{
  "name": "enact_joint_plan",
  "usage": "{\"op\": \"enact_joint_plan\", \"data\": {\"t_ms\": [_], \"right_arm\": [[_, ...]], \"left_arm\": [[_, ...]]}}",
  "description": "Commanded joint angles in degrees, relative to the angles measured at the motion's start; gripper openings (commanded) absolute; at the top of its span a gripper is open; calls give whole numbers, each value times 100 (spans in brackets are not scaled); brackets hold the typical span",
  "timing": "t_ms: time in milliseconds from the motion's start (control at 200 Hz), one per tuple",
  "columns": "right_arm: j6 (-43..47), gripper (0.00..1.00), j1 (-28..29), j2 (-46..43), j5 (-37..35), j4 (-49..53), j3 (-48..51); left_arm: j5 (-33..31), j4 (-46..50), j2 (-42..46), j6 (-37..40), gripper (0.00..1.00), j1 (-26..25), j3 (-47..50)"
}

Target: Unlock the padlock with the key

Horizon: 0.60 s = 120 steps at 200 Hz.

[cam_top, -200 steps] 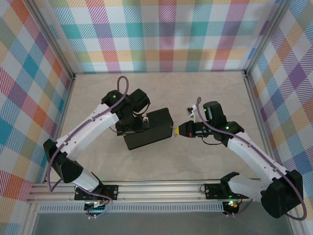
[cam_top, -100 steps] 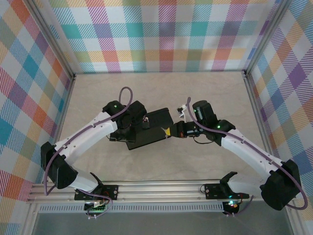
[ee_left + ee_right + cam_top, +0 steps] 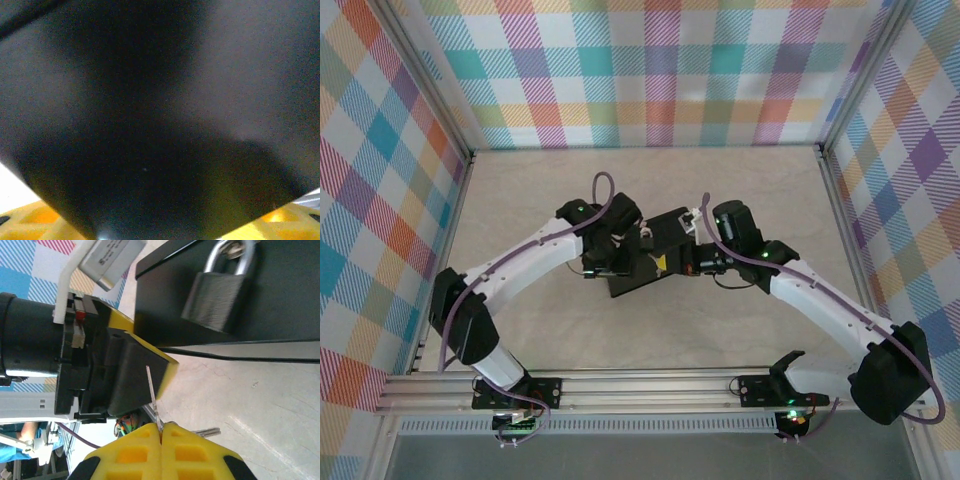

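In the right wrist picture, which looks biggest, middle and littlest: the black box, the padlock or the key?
Largest to smallest:
1. black box, even though the picture's edge cuts it off
2. padlock
3. key, just a thin sliver

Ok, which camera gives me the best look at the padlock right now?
Right wrist. The padlock shows large and sharp against the black box, shackle and body both clear, with the key in the fingers below. From top external it is only small; left wrist faces a dark blur.
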State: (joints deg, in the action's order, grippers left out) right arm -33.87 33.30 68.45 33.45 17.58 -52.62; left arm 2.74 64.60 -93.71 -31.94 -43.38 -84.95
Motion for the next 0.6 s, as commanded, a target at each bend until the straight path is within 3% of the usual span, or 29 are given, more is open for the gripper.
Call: {"op": "enact_joint_plan", "data": {"t_ms": [0,125,250,350,595], "right_arm": [[15,4,-196,-30,38,18,-137],[73,4,-505,-192,103,133,-16],[89,4,-883,-250,153,191,127],[130,4,-1091,-308,159,284,164],[-12,4,-1203,-497,329,218,357]], "left_arm": [[379,-412,-303,-26,61,-47,-554],[-18,-93,-51,169,62,-22,-769],[-2,-199,128,159,62,55,-962],[83,-287,-211,12,63,18,-1416],[-399,-264,-1168,30,64,-8,-2546]]}}
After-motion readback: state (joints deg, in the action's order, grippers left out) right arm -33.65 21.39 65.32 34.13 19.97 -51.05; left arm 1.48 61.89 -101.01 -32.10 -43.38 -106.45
